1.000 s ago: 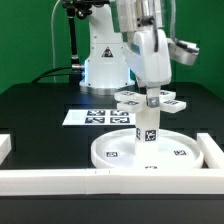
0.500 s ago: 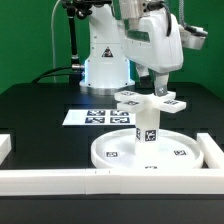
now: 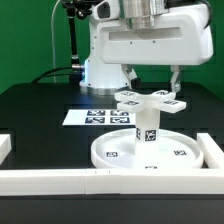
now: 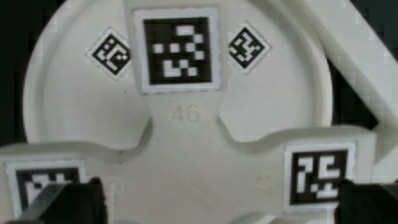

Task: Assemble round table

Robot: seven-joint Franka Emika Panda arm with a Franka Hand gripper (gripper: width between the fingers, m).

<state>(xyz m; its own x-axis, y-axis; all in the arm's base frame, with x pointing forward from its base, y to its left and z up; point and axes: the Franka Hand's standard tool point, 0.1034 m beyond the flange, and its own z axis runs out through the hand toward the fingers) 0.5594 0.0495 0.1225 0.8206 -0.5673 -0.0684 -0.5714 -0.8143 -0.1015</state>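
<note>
The round disc [image 3: 115, 152] lies flat on the table inside the white rails. The short leg [image 3: 147, 127] stands upright on it, with the four-lobed cross base [image 3: 152, 99] on top. My gripper [image 3: 152, 80] hangs just above the cross base, open and empty, one finger on each side of it. In the wrist view the cross base [image 4: 187, 120] fills the frame with its tags. The dark fingertips [image 4: 54, 205] show at the frame's two corners, wide apart around my gripper [image 4: 210, 205].
The marker board [image 3: 92, 117] lies behind the disc toward the exterior view's left. White rails run along the front [image 3: 50, 181] and the exterior view's right [image 3: 213, 152]. The robot base [image 3: 100, 60] stands at the back.
My gripper has let go of the top of the assembly, risen a little, and turned about its vertical axis, so its fingers now spread side to side. The table parts have not moved.
</note>
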